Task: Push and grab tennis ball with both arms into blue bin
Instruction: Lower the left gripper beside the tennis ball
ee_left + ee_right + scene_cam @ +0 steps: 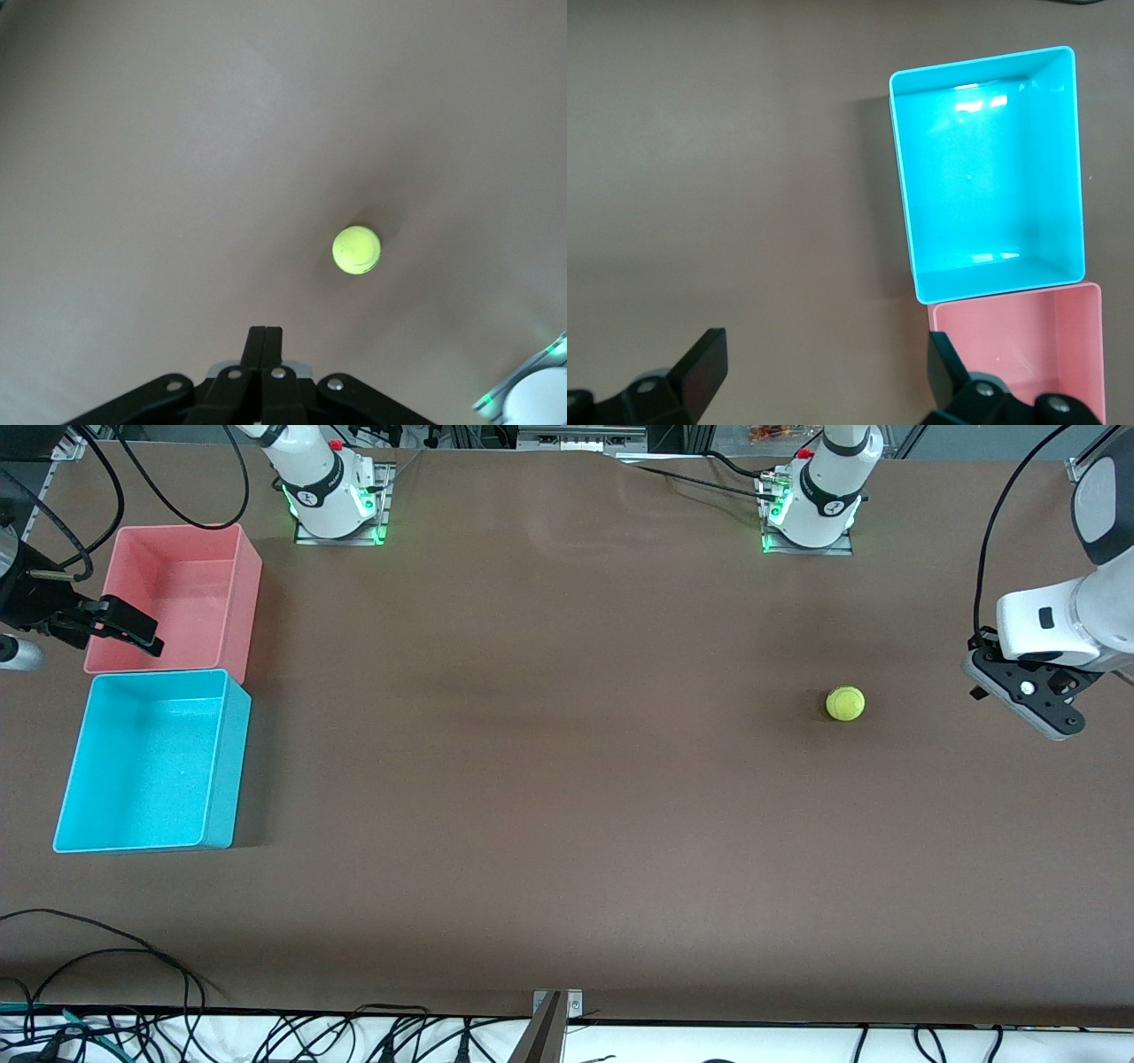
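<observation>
The table (567,797) stretches wide and brown, both arm bases glowing green along its top edge. At the right arm's end sit two bins touching end to end: the blue bin (151,762) nearer the camera, the pink bin (182,593) farther from it, both showing bare floors. The right arm (310,478) has its gripper (124,631) up over the pink bin's outer rim, and in the right wrist view its fingers (700,367) stand wide apart with nothing between them. Over at the other end, the left arm (1063,624) hangs its gripper (1032,704) over the table beside the ball; in the left wrist view its fingers (264,350) are pressed together, holding nothing. The ball (845,703) rests alone on the table near the left gripper, untouched, well apart from the blue bin.
</observation>
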`<act>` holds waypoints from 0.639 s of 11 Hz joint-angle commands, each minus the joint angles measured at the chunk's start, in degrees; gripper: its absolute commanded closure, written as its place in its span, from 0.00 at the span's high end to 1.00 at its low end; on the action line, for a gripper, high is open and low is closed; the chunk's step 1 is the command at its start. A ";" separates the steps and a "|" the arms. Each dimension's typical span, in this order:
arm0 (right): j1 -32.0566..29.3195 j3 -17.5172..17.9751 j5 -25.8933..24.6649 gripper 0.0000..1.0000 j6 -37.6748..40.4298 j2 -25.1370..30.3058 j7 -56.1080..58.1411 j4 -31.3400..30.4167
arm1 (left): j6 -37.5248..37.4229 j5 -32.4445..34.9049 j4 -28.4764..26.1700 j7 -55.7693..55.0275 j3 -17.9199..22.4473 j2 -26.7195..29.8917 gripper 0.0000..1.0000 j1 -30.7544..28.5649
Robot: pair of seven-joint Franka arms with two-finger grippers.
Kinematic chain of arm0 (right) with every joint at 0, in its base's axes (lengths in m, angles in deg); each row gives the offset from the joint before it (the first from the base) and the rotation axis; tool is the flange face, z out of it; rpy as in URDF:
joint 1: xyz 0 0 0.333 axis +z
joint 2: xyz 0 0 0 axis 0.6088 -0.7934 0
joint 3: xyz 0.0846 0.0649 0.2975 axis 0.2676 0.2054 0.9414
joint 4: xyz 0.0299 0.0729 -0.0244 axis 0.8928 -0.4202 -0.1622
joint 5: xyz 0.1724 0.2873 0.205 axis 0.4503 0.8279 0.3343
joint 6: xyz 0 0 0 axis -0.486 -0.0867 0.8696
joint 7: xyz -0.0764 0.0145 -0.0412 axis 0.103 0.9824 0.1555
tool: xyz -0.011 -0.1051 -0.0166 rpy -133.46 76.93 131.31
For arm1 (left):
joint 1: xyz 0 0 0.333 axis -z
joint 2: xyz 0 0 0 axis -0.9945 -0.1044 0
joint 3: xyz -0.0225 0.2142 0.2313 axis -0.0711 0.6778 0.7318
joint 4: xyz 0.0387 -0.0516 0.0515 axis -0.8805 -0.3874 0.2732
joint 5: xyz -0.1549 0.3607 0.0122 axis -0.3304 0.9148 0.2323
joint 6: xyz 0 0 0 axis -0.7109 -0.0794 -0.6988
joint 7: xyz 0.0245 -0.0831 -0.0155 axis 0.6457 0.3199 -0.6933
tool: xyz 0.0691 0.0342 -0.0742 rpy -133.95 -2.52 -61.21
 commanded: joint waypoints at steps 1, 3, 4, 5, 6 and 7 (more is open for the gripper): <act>-0.13 -0.07 0.68 1.00 0.86 0.08 0.35 1.43 | 6.54 -2.67 -9.13 14.82 -0.55 3.37 0.00 -4.72; -0.31 -0.24 0.68 1.00 0.95 0.08 1.05 1.43 | 11.72 -2.50 -14.58 20.64 -0.55 4.86 0.00 -4.99; -0.31 -0.33 0.68 1.00 0.69 0.08 0.53 1.61 | 15.75 -2.07 -17.74 24.84 -0.55 5.65 0.00 -4.99; -0.31 -0.33 0.68 1.00 0.86 -0.01 0.35 1.61 | 18.66 -2.06 -20.21 29.49 -0.55 5.66 0.00 -5.25; -0.31 -0.42 0.68 1.00 0.86 -0.01 0.61 1.70 | 21.65 -1.89 -22.67 33.71 -0.46 5.66 0.00 -5.26; -0.31 -0.68 0.95 1.00 0.86 -0.01 0.52 1.70 | 24.72 -1.88 -25.48 37.32 -0.46 5.57 0.00 -5.34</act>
